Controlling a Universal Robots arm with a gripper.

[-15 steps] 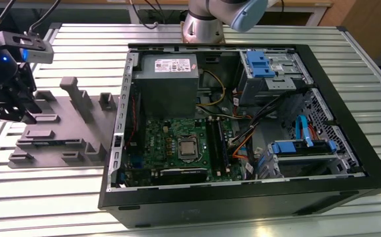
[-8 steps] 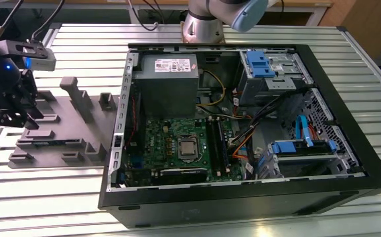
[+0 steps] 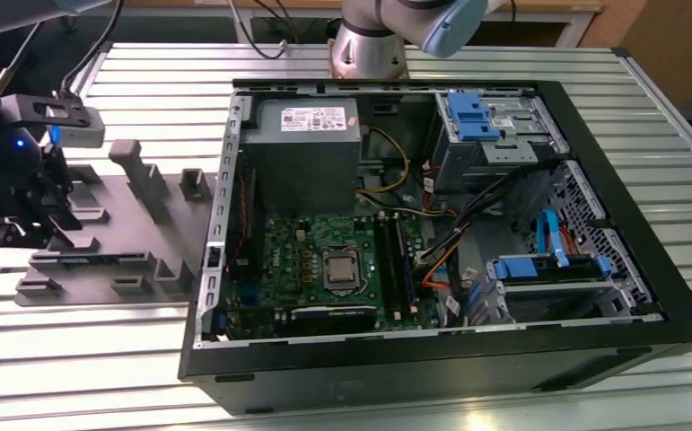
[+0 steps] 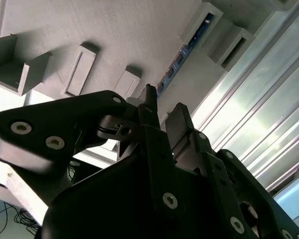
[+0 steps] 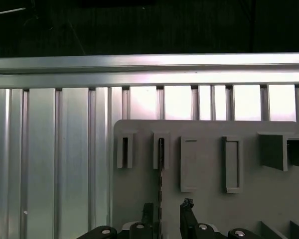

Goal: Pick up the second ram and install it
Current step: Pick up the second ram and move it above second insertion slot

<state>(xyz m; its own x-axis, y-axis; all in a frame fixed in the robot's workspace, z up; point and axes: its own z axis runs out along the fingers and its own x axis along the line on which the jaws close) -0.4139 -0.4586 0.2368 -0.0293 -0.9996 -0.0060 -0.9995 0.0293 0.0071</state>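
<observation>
1. The second ram (image 5: 160, 184), a thin, flat, dark memory stick, stands on edge in a narrow slot of the flat grey plastic fixture (image 5: 209, 209) with its upright blocks. In the second wrist view it shows as a dark strip with bluish glints (image 4: 182, 57). It is seated in the fixture and not yet lifted.
2. The black two-fingered end effector (image 5: 167, 209) hangs over the near end of the stick with its fingers spread apart and gripping nothing. In the first wrist view the stick's top edge runs into the gap between the fingertips, closer to one finger than to the other. I cannot tell whether that finger touches it.
3. Governing relation: the stick's long axis runs straight out from between the fingers, as both wrist views show, and parallel to their inner faces. The fingers therefore stand one on each flat side. Most of the stick's length lies beyond the fingertips (image 4: 149, 97).
4. In the exterior view the end effector (image 3: 16, 215) sits over the fixture's end at the exterior view's left.
5. The fixture rests on the ribbed aluminium bench (image 3: 154, 72).
6. The open black computer case (image 3: 681, 296) lies close beside the fixture, to the exterior view's right. Its green motherboard (image 3: 292, 256) is exposed, with long black slots (image 3: 390, 260) alongside.
</observation>
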